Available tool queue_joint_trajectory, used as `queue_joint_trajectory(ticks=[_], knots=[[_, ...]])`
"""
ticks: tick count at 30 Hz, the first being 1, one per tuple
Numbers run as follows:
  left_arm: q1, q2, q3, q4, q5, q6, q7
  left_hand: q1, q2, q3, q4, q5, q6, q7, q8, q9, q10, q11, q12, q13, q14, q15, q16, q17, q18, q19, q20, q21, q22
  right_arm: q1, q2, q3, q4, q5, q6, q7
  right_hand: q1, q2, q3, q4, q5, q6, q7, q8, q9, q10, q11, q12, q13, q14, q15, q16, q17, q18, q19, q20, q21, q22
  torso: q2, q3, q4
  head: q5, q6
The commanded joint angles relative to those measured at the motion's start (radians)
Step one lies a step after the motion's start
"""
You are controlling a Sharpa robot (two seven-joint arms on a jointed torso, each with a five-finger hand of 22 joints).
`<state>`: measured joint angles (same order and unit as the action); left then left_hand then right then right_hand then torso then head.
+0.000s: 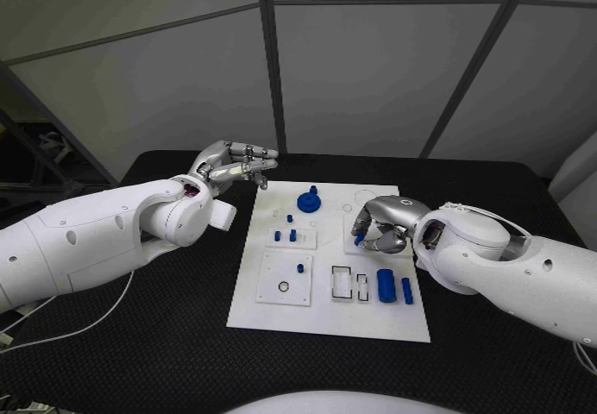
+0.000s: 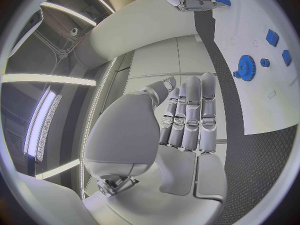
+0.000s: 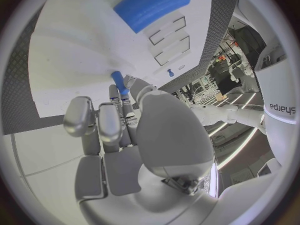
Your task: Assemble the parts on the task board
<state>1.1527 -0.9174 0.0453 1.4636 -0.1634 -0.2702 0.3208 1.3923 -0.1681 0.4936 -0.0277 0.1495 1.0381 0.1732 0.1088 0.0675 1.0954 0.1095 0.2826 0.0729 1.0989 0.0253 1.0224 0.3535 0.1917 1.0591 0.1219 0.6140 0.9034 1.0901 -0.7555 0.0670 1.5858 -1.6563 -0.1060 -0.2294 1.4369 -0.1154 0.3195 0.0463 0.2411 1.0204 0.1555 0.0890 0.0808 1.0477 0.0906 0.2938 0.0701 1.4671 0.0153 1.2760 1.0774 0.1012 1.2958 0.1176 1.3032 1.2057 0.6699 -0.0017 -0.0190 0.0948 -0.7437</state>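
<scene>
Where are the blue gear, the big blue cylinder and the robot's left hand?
blue gear (image 1: pixel 309 203): head view, on its toothed disc.
big blue cylinder (image 1: pixel 387 285): head view, middle of its side.
left hand (image 1: pixel 236 166): head view, on the knuckles.

Blue parts (image 1: pixel 386 285) on white task board (image 1: pixel 327 317), black table (image 1: pixel 149 345).

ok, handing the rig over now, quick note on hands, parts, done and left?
Left hand: raised off the task board's far left corner, fingers together, holding nothing.
Right hand: down on the board, pinching a small blue peg.
Parts: blue gear at the far end; two small pegs standing on the left block; two blue cylinders lying at the near right.
Done: cannot tell.
Left: the held peg and the loose cylinders.
</scene>
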Motion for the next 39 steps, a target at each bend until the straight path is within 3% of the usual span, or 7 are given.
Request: queue_joint_trajectory(ticks=[1,10,20,27,30,35,39], knots=[[0.002,-0.001,0.001,0.001,0.002,0.010,0.002,0.001,0.008,-0.004,-0.004,0.005,-0.001,0.007,0.003,-0.001,-0.006,-0.001,0.003,-0.001,-0.006,0.001,-0.007,-0.001,-0.009,-0.006,0.000,-0.004,-0.001,0.001,0.003,0.000,-0.005,-0.007,0.027,-0.007,0.009,0.004,0.010,-0.001,-0.004,0.013,0.000,0.004,0.001,0.009,0.000,-0.001,-0.002,0.019,-0.008,0.004,0.001,-0.012,0.008,-0.001,0.004,0.002,0.000,-0.0001,-0.0003,0.001,-0.001],[0.002,-0.002,0.001,0.003,0.002,0.012,0.000,0.000,0.009,-0.005,-0.004,0.005,-0.001,0.007,0.003,-0.001,-0.006,-0.001,0.003,-0.001,-0.006,0.002,-0.007,-0.001,-0.009,-0.006,0.001,-0.004,-0.001,0.001,0.010,0.000,-0.016,-0.014,0.018,-0.011,0.021,0.017,0.048,-0.003,-0.016,0.048,-0.003,0.013,0.005,0.039,-0.005,-0.007,-0.001,0.021,-0.012,0.011,0.007,-0.014,0.015,-0.005,0.014,0.014,0.000,0.0001,-0.0005,0.002,-0.002],[0.002,-0.003,0.001,0.002,0.002,0.011,0.001,0.000,0.009,-0.005,-0.004,0.005,-0.001,0.007,0.003,-0.001,-0.006,-0.001,0.003,-0.001,-0.006,0.002,-0.007,-0.001,-0.009,-0.006,0.001,-0.004,-0.001,0.001,0.003,0.000,0.004,-0.014,-0.085,0.018,0.050,0.029,0.086,-0.030,-0.028,0.093,-0.011,0.033,0.012,0.096,-0.020,0.004,0.011,0.024,-0.024,0.023,0.020,-0.021,0.037,-0.016,0.041,0.049,-0.001,0.0009,-0.0007,0.002,-0.005],[0.002,0.000,0.001,0.000,0.002,0.011,0.002,0.000,0.009,-0.005,-0.004,0.005,-0.001,0.007,0.003,-0.001,-0.006,-0.001,0.003,-0.001,-0.006,0.002,-0.007,-0.001,-0.009,-0.006,0.001,-0.004,-0.001,0.001,-0.022,0.000,0.045,-0.003,-0.142,0.023,0.052,0.030,0.092,-0.037,-0.024,0.099,-0.012,0.036,0.014,0.103,-0.021,0.005,0.014,0.026,-0.025,0.027,0.026,-0.024,0.044,-0.018,0.049,0.060,-0.003,-0.0004,-0.0013,0.000,-0.003],[0.002,0.000,0.001,0.000,0.002,0.011,0.002,0.000,0.009,-0.005,-0.004,0.005,-0.001,0.007,0.003,-0.001,-0.006,-0.001,0.003,-0.001,-0.006,0.002,-0.007,-0.001,-0.009,-0.006,0.001,-0.004,-0.001,0.001,-0.044,0.002,0.093,-0.001,-0.167,0.023,0.052,0.030,0.093,-0.037,-0.024,0.099,-0.012,0.036,0.014,0.103,-0.021,0.005,0.014,0.025,-0.025,0.026,0.025,-0.024,0.045,-0.018,0.050,0.060,-0.001,-0.0003,-0.0001,0.000,-0.001],[0.001,0.001,0.001,-0.001,0.002,0.011,0.001,0.000,0.009,-0.005,-0.004,0.005,-0.001,0.007,0.003,-0.001,-0.006,-0.001,0.003,-0.001,-0.006,0.002,-0.007,-0.001,-0.009,-0.006,0.001,-0.004,-0.001,0.001,-0.059,0.016,0.165,0.013,-0.191,0.035,0.051,0.028,0.093,-0.038,-0.022,0.099,-0.012,0.035,0.013,0.103,-0.021,0.003,0.014,0.026,-0.025,0.029,0.028,-0.025,0.046,-0.018,0.052,0.062,-0.001,-0.0002,-0.0016,0.003,-0.002],[0.001,0.004,0.001,-0.002,0.002,0.012,0.001,0.000,0.009,-0.005,-0.004,0.005,-0.001,0.007,0.003,-0.001,-0.006,-0.001,0.003,-0.001,-0.006,0.002,-0.007,-0.001,-0.009,-0.006,0.001,-0.004,-0.001,0.001,-0.031,0.021,0.184,0.033,-0.181,0.046,0.048,0.026,0.094,-0.038,-0.021,0.097,-0.010,0.034,0.013,0.100,-0.019,0.000,0.014,0.026,-0.025,0.029,0.028,-0.025,0.048,-0.018,0.054,0.066,-0.001,-0.0011,-0.0015,0.001,0.000]])
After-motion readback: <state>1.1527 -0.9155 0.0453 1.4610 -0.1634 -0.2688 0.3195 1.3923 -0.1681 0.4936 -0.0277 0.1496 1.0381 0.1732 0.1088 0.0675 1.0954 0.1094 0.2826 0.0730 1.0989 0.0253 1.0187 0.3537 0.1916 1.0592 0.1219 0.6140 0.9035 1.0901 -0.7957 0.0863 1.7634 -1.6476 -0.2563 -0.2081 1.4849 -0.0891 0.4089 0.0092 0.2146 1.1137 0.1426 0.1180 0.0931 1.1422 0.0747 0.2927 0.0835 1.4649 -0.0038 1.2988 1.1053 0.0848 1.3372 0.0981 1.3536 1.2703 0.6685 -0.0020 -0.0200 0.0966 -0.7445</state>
